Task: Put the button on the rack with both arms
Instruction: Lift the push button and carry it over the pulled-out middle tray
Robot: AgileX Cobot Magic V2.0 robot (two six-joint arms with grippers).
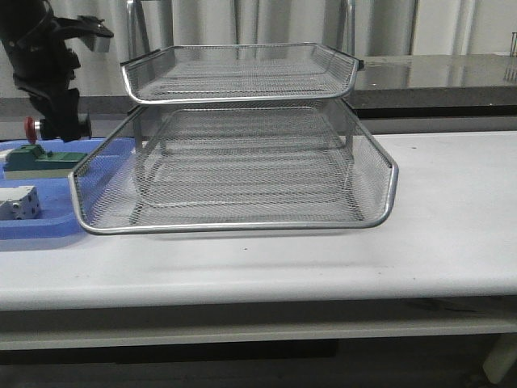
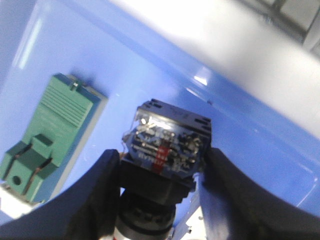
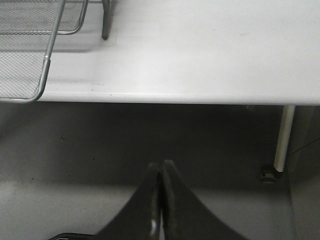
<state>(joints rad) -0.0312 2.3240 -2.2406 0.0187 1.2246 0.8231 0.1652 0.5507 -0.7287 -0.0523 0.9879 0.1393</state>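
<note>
Black fingers (image 2: 97, 200) of the left hand (image 2: 162, 197) were clamped on the button (image 2: 167, 145), held clear above the blue tray (image 2: 250, 150) beside a green block (image 2: 52, 132). From the front, its red cap (image 1: 31, 128) showed at the left hand (image 1: 60, 125), left of the rack (image 1: 234, 153) on the bench (image 1: 452, 210). Off the bench edge, the right hand (image 3: 161, 200) was pressed closed, empty.
</note>
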